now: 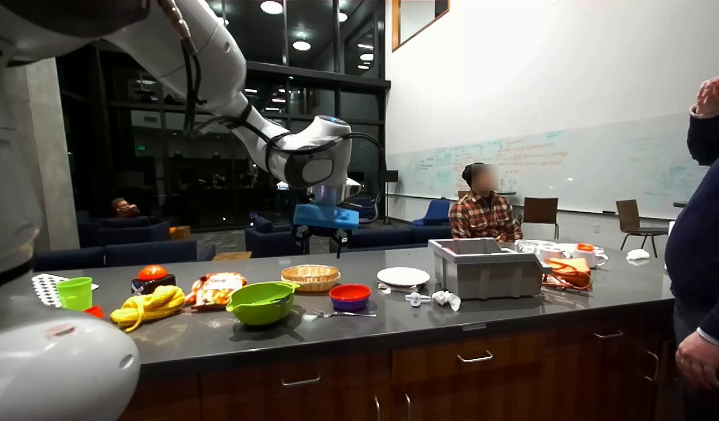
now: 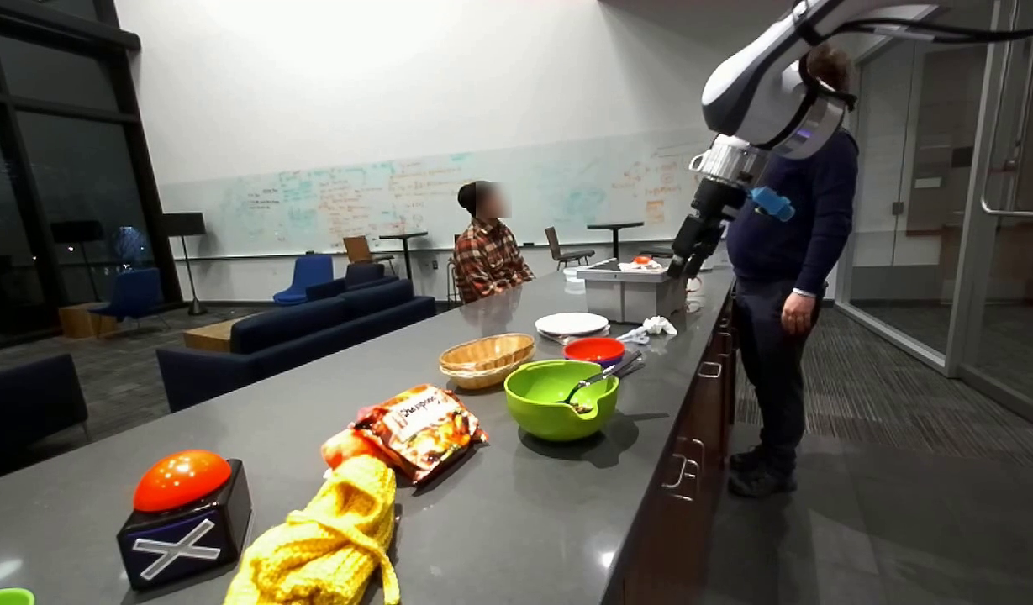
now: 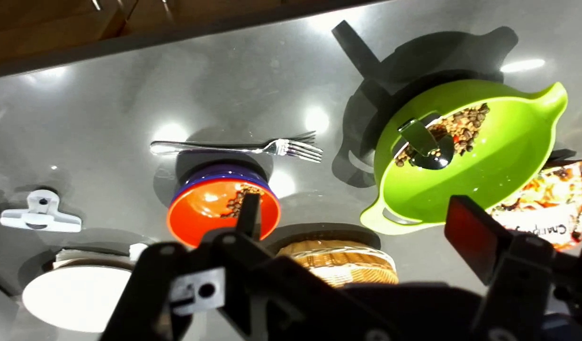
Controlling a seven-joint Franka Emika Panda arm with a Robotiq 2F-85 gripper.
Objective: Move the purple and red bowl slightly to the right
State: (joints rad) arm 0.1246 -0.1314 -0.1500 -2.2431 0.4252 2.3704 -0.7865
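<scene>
The purple and red bowl [image 1: 350, 298] stands upright on the dark counter, purple outside and red inside. In an exterior view it is partly hidden behind the lime-green bowl [image 2: 558, 412] and shows its red inside [image 2: 594, 349]. In the wrist view the purple and red bowl [image 3: 191, 215] holds small brown and dark pieces. My gripper [image 1: 322, 242] is open and empty, well above the counter. In the wrist view one finger of the gripper [image 3: 357, 215] overlaps the purple and red bowl and the other overlaps the lime-green bowl's edge; neither touches.
A fork [image 3: 272, 147] lies close beside the purple and red bowl. A wicker basket [image 1: 310, 278], white plate [image 1: 403, 276], white clip [image 1: 418, 299], crumpled tissue [image 1: 447, 300] and grey bin [image 1: 488, 278] stand around it. A snack bag [image 2: 428, 428] and yellow knitted item [image 2: 331, 538] lie farther off.
</scene>
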